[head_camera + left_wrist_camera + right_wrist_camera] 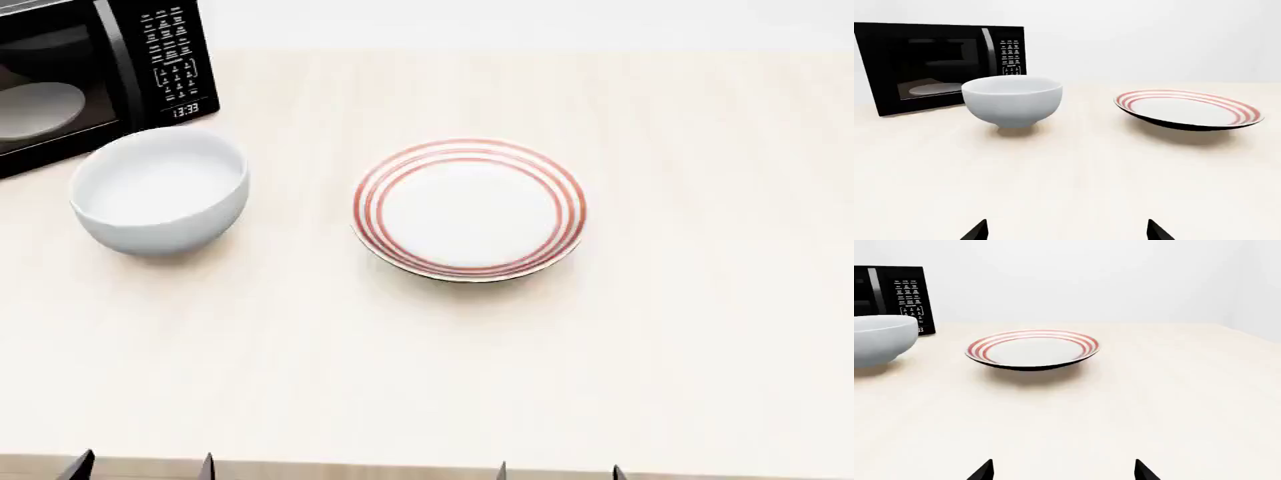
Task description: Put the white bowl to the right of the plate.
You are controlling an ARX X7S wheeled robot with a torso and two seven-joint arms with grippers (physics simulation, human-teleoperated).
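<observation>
The white bowl (160,200) sits upright near the worktop's (441,380) far left corner, just in front of a black microwave (94,75), with the plate (469,208) well apart from it toward the middle of the worktop. The bowl thus lies on the plate's left side.

Only the head view looks down into both dishes and shows the plate's three red rings as full circles, along with the worktop's near edge. The left wrist view shows the bowl's foot and the plate's dark underside from low across the surface; the right wrist view catches just a slice of the bowl at its frame edge and the open stretch of worktop beyond the plate.

The left gripper (1067,231) and right gripper (1064,470) hang at the near edge, each showing only two dark tips of its fingers (976,231), spread wide apart, touching nothing and holding nothing.
</observation>
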